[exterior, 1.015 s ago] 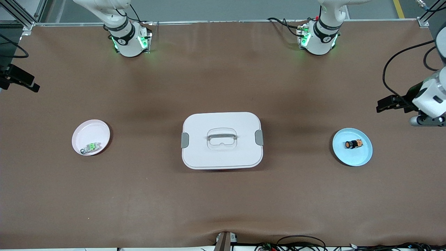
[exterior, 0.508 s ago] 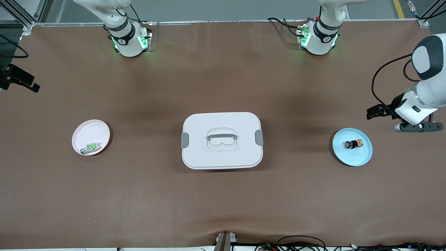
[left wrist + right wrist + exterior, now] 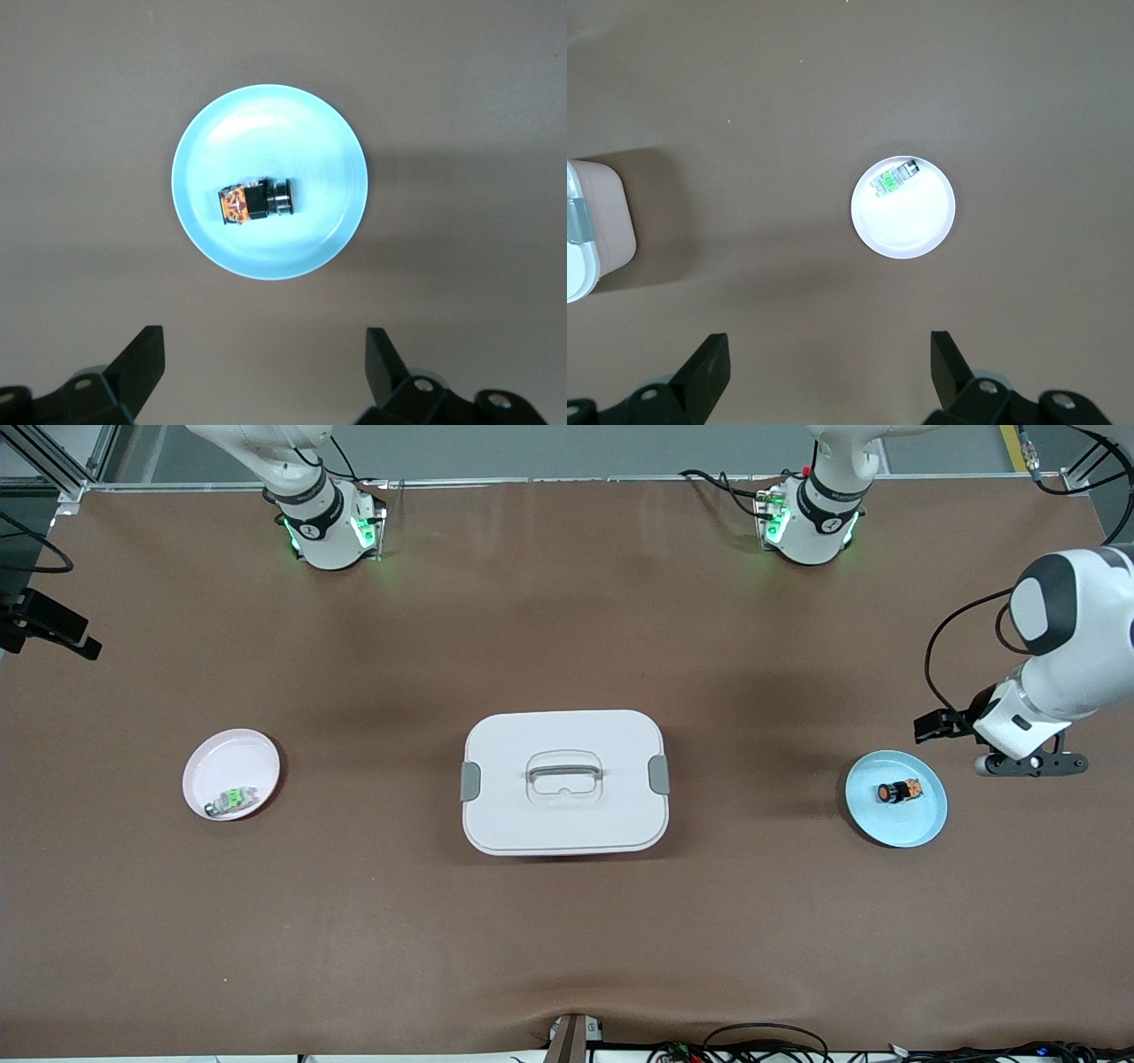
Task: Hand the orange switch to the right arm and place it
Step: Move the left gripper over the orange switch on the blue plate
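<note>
the left gripper (image 3: 261, 376), fingers wide apart and empty, hangs over the table just beside the blue plate (image 3: 921, 828), toward the left arm's end. the orange switch (image 3: 897, 790) lies on its side in that plate, long axis running along the table's length, cap toward the white box (image 3: 564, 781). the left arm is far closer; bare table surrounds the plate. the right gripper (image 3: 828, 376), also spread, waits high off to the side of the pink plate (image 3: 904, 232).

right gripper (image 3: 829, 376) jaws wide, high over table (image 3: 1028, 97) | green-topped grey part (image 3: 896, 179) lies in white plate (image 3: 908, 232)
</note>
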Motion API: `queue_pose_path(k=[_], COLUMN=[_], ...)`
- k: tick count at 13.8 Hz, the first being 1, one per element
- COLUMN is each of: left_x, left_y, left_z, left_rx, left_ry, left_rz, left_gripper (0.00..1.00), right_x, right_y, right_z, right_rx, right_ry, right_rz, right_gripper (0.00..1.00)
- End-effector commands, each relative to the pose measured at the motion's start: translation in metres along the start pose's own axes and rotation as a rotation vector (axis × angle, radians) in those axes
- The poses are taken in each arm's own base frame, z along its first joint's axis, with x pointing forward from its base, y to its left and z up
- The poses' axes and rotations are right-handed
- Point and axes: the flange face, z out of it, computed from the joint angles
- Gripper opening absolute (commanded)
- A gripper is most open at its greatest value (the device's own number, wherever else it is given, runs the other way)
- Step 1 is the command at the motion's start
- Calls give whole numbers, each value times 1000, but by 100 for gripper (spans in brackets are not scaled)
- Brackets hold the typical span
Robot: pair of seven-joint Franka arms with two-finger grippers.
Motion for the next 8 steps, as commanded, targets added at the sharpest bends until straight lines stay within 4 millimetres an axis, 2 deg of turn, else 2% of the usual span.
queue_pose_path(k=[1,4,6,8], left_x=[3,1,4,7], left_y=[-13,-12,-21,-22], left_z=[15,40,55,70], left_rx=[15,15,13,11], left_ry=[7,30,31,41], left_rz=[-7,-5,-22,-23], left_gripper=[100,100,100,100], right_x=[1,1,1,1], right_y=[1,1,1,1], right_z=[-3,-3,-4,-3], right_rx=[-14,-14,-14,-14], right_ry=[1,3,3,1], right_rz=[-9,-9,-9,-9], right_gripper=[100,100,100,100])
